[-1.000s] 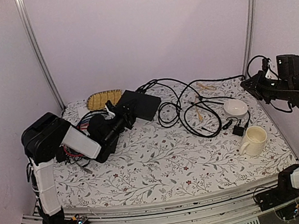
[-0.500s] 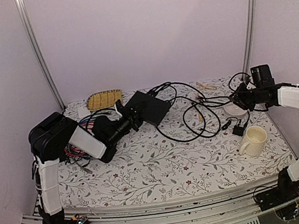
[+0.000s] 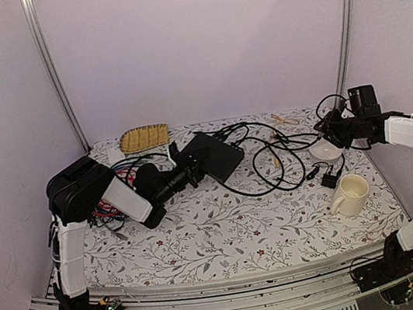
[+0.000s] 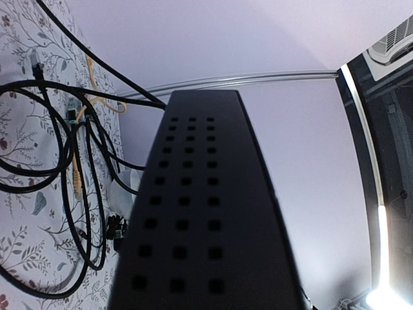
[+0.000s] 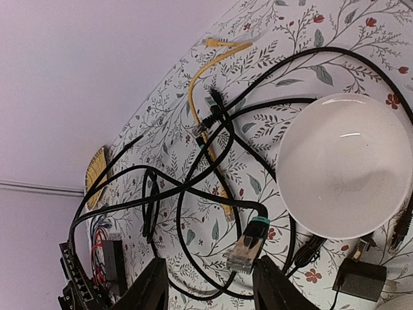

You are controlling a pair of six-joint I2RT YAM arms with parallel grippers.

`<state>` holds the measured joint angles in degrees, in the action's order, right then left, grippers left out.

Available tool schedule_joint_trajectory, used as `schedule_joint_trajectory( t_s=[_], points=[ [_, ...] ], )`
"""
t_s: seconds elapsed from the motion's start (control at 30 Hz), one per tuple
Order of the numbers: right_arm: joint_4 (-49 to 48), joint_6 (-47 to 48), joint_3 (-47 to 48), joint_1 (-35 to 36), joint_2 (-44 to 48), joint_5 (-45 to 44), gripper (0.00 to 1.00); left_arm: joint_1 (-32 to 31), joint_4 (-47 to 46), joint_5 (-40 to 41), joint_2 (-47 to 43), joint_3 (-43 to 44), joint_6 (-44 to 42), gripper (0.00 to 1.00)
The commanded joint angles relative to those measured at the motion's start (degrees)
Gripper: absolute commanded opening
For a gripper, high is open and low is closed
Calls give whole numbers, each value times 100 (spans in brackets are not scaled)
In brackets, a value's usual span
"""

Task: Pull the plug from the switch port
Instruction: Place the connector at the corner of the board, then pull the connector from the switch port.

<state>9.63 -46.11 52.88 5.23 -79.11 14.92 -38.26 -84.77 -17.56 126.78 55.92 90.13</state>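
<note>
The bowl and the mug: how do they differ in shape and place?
The bowl is white, shallow and without a handle; the mug is cream, taller and has a handle. The bowl lies farther from the arm bases, with black cables along its rim; the mug stands nearer the bases. Both sit open side up on the floral cloth.

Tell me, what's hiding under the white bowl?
Black cables run up to the rim of the white bowl and seem to slip beneath it. The bowl hides anything else under it.
</note>
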Motion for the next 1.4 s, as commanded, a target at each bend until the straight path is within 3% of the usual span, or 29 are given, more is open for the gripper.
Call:
schedule_joint_trajectory(
  t_s=[0.0,0.4,0.6,0.77,1.1,1.37],
  points=[
    [278,241,-92,-20,644,-369,46,-49,-637,-28,26,301,29,0],
    [522,404,-399,-14,1622,-611,50,-85,-563,-138,58,420,46,0],
    [-104,556,-392,13,1797,283,49,-98,-720,-321,60,439,74,0],
    [-243,683,-224,508,1531,685,45,-118,-843,-658,159,573,183,0],
    [-1904,-246,-959,1678,1049,954,43,-226,-786,-1156,207,767,230,0],
    [-3367,-934,-1363,2168,421,835,43,-319,-760,-1202,187,735,203,0]
  ],
)
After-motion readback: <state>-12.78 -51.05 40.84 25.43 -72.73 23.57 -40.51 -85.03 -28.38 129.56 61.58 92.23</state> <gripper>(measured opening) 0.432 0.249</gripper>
